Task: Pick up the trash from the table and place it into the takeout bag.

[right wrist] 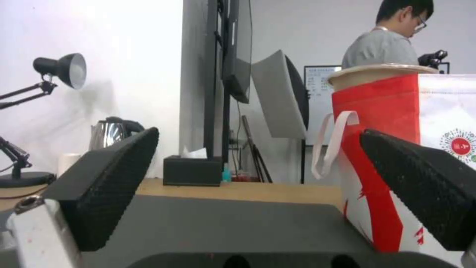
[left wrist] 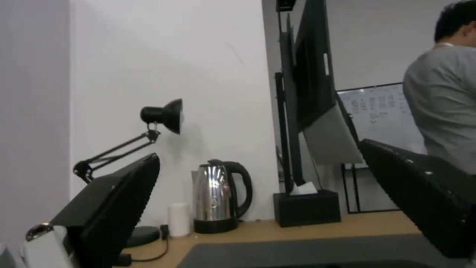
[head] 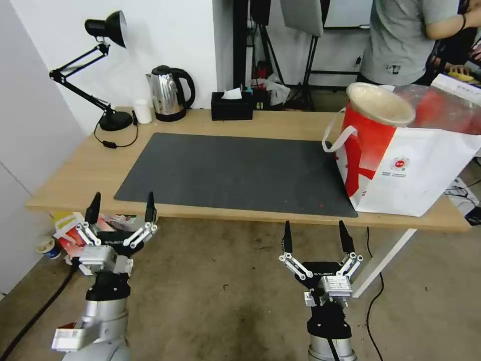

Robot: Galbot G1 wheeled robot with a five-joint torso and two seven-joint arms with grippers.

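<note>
While both grippers are held in front of the near edge of the table [head: 240, 123], higher than its top, the head view shows the left gripper [head: 122, 210] and the right gripper [head: 316, 239] pointing forward and slightly up, each with its two black fingers spread wide and nothing between them. Ahead of the two grippers lies the dark grey mat [head: 235, 173]; ahead and to the right of the right gripper stands the takeout bag [head: 416, 170], white with a red side panel and a small round red logo, with the beige paper-pulp bowl [head: 381, 103] resting in its open mouth. Beyond the left gripper, at the far edge of the table, stand a black desk lamp [head: 102, 65], a small white cup [head: 143, 111], a steel kettle [head: 168, 93] and a black tissue box [head: 231, 106]. From the left wrist view, the left gripper's fingers [left wrist: 116, 203] stand far apart and hold nothing, framing the lamp [left wrist: 161, 115], cup [left wrist: 178, 219], kettle [left wrist: 218, 197] and tissue box [left wrist: 306, 207] on the table [left wrist: 307, 227]. From the right wrist view, the right gripper's fingers [right wrist: 111, 182] likewise stand parted and unloaded; between them the mat [right wrist: 223, 219] runs forward, and just beyond the right-hand finger rises the takeout bag [right wrist: 382, 108] with its white loop handle [right wrist: 334, 141], the bowl's rim [right wrist: 382, 70] showing at its top.
</note>
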